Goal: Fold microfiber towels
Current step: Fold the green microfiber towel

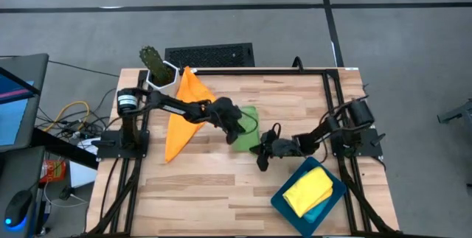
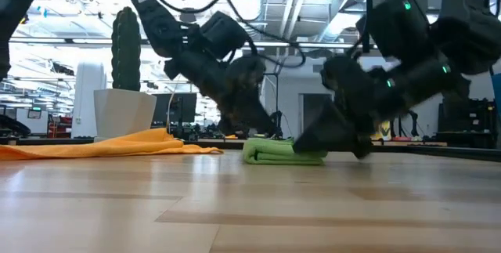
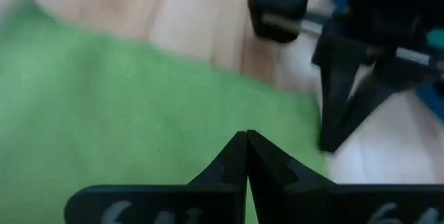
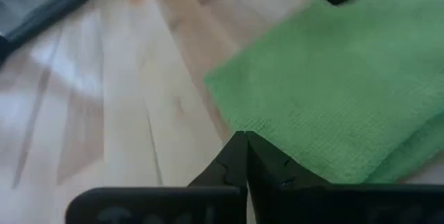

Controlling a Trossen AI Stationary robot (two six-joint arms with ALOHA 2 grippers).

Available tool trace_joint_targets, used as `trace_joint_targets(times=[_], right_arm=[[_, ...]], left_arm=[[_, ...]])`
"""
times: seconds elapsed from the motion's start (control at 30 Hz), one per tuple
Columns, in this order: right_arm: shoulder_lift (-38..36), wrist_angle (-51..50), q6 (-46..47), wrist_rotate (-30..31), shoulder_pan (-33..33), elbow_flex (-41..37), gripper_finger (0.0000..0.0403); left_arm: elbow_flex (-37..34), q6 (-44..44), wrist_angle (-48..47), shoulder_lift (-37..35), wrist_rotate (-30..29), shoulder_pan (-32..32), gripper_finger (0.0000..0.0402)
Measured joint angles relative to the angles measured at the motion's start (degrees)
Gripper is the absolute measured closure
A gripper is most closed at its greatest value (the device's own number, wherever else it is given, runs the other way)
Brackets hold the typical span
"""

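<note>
The green towel (image 1: 249, 133) lies folded into a thick pad on the table's middle; it also shows in the low view (image 2: 282, 152). My left gripper (image 3: 246, 136) is shut, with its tips down over the pad's top (image 1: 237, 126). My right gripper (image 4: 244, 136) is shut at the pad's near right corner (image 1: 264, 154). The orange towel (image 1: 184, 113) lies spread at the far left. The yellow towel (image 1: 310, 189) lies folded on the dark teal tray (image 1: 284, 203). A light blue towel shows beneath the yellow towel. My left gripper's shut fingertips are just above the top face of the folded green towel (image 3: 173, 106), slanting down from the table's left. The towel lies flat on the table. My right gripper's shut fingertips stand at the towel's corner (image 4: 229, 92), low over the wood; I cannot tell whether they touch it.
A cactus in a white pot (image 1: 156, 68) stands at the far left corner beside the orange towel. The tray sits at the near right corner. Bare wood (image 1: 199, 194) lies along the near left. A black frame rail (image 1: 258, 71) edges the table.
</note>
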Motion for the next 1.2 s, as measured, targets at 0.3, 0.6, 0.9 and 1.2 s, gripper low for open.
trace_joint_targets(times=[0.3,0.6,0.9,1.2], right_arm=[[-0.75,-0.37,3.54,-0.30,0.26,-0.10,0.0387],[-22.19,-18.90,0.62,1.20,-4.84,-0.01,0.0382],[-30.63,-34.48,6.06,1.08,-4.07,-0.01,0.0382],[-20.39,-33.68,5.42,-0.63,-1.96,5.64,0.0396]], left_arm=[[0.02,-0.79,-5.97,1.50,-7.84,0.89,0.0401],[-0.03,-19.05,-6.03,1.50,-13.25,-0.10,0.0401],[4.19,-24.65,5.65,1.20,-5.93,-0.04,0.0401],[16.52,6.69,-20.86,-0.39,-8.19,6.53,0.0402]])
